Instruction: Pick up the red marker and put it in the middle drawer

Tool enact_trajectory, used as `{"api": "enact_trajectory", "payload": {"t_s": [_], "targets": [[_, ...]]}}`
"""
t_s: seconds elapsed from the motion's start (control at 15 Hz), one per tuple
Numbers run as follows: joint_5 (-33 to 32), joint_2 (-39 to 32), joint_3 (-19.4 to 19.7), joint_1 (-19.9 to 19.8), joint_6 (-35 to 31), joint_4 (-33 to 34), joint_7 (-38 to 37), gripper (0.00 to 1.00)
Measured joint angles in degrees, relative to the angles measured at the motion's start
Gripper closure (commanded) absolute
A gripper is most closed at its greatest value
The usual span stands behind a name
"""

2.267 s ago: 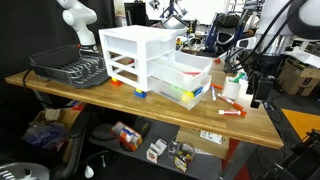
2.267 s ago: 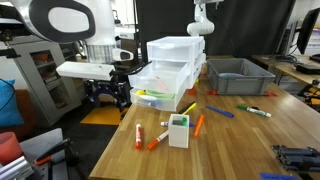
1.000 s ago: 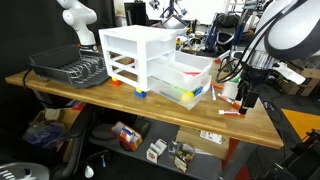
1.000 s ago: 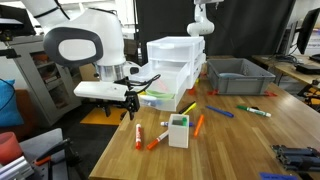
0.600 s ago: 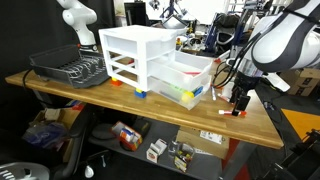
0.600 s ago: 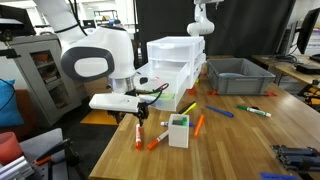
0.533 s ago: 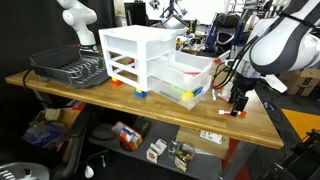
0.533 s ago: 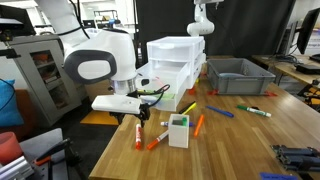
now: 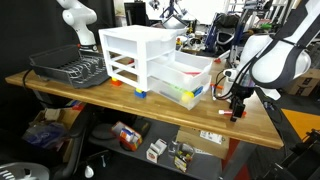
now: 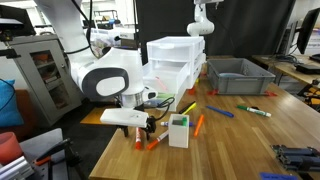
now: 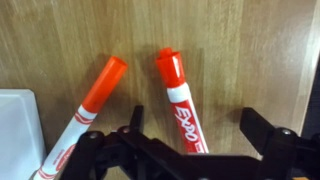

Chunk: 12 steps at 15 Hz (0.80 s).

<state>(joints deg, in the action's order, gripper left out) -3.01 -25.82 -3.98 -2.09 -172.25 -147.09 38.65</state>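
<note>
My arm has come down from beside the table edge, and now the gripper (image 11: pixel 195 118) stands low over the wooden table (image 11: pixel 250 40), with its jaws wide apart. The red marker (image 11: pixel 178 95) lies flat between them and is not yet held. An orange marker (image 11: pixel 92 105) lies just beside it. I judge that closing is next. The drawer unit (image 9: pixel 140 55) is well apart.
</note>
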Motion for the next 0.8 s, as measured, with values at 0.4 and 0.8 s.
{"api": "enact_trajectory", "payload": {"t_s": [0.4, 0.8], "targets": [[-8.53, 0.71, 1.68, 0.54, -0.42, 0.34, -8.19, 0.65], [-10.87, 2.33, 1.49, 1.88, -0.33, -1.43, -12.86, 1.0]]}}
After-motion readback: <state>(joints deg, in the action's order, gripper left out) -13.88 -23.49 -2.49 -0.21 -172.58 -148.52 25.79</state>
